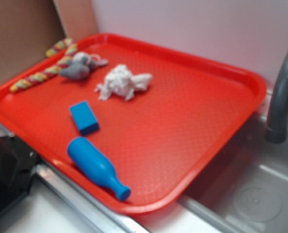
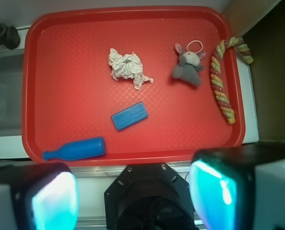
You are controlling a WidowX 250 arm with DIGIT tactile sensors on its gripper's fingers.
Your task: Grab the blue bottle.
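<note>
The blue bottle (image 1: 96, 167) lies on its side near the front edge of the red tray (image 1: 192, 126), neck pointing right and toward the front. In the wrist view the blue bottle (image 2: 77, 149) lies at the tray's (image 2: 75, 96) lower left, neck to the left. My gripper (image 2: 133, 196) hangs high above the scene, behind the tray's near edge, open wide with nothing between its fingers (image 2: 214, 194). The gripper does not show in the exterior view.
A small blue block (image 1: 84, 117) sits just behind the bottle. A crumpled white cloth (image 1: 122, 81), a grey plush mouse (image 1: 78, 67) and a striped rope (image 1: 42, 73) lie at the back. A sink with a grey faucet (image 1: 282, 92) is to the right. The robot base (image 2: 149, 196) sits below the gripper.
</note>
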